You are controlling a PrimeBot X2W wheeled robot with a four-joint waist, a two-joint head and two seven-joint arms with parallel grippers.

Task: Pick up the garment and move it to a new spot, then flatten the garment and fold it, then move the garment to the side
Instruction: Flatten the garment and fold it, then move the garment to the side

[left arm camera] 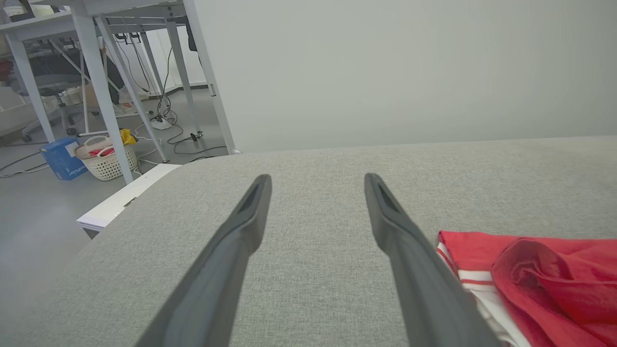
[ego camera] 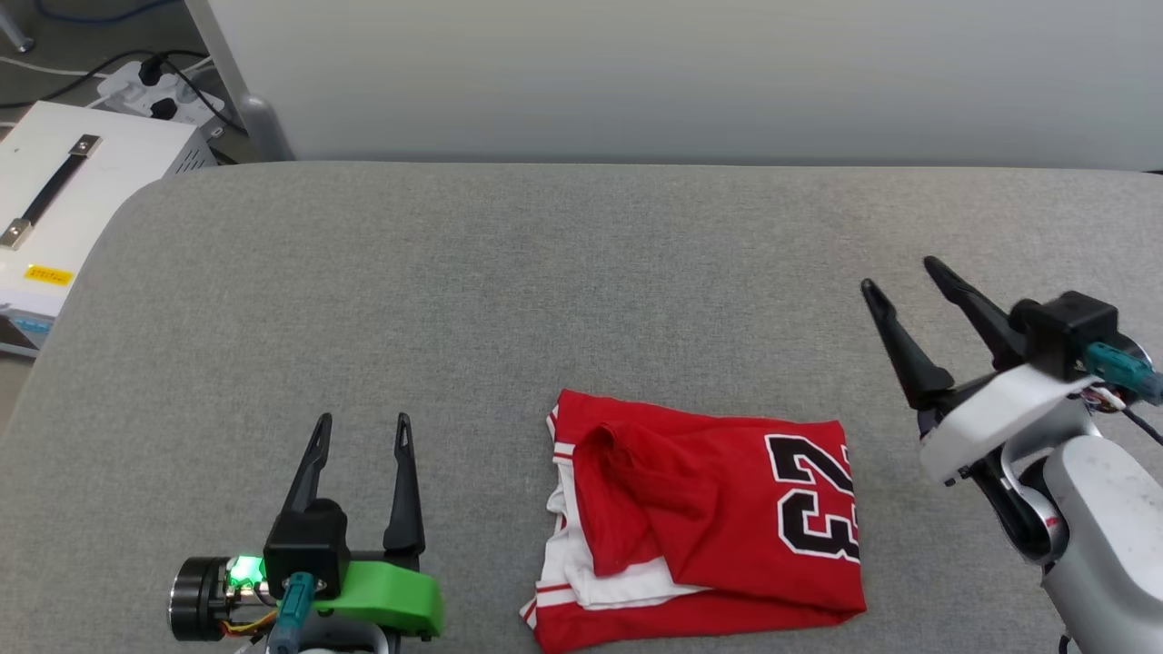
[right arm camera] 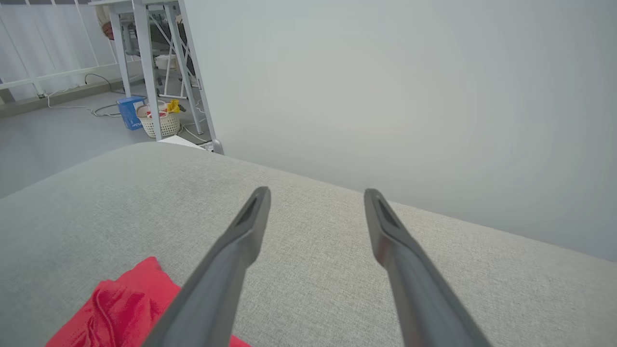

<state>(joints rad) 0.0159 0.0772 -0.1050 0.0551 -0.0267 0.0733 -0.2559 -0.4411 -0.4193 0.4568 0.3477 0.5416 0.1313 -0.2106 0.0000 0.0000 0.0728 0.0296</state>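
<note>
- Head view first: folded into a flat packet, the red soft jersey garment [ego camera: 718,518] with white sleeves and striped trim lies at the near edge of the grey fabric-covered bench [ego camera: 545,272]. It sits between the two arms, nearer the right one.
- Left tool [ego camera: 362,420] sits low at the left, jaws wide with nothing in them. Right tool [ego camera: 899,275] hangs off to the right, clear of the cloth, spread just as wide and empty.
- My call: the fold looks done, if a bit bunched on top, so the step in hand is the last one, shifting the packet to the side. Whether this spot already counts as the side, I can't tell.
- Next move, I'd say, calls for a pinch through every layer at one edge, or a low slide, so the fold doesn't spill open.
- Writing: black white-outlined numerals [ego camera: 813,495] on the garment read 23, turned sideways to this camera. A yellow label [ego camera: 48,274] on the white case [ego camera: 82,182] past the bench's left corner is too small to read.
- Left wrist view: dark fingers wide over bare bench, the garment's striped edge at lower right. On the floor beyond are a white lattice basket [left arm camera: 103,161] and a blue box [left arm camera: 62,156], its print unreadable.
- Right wrist view: jaws wide over bare bench, red cloth at lower left.
</note>
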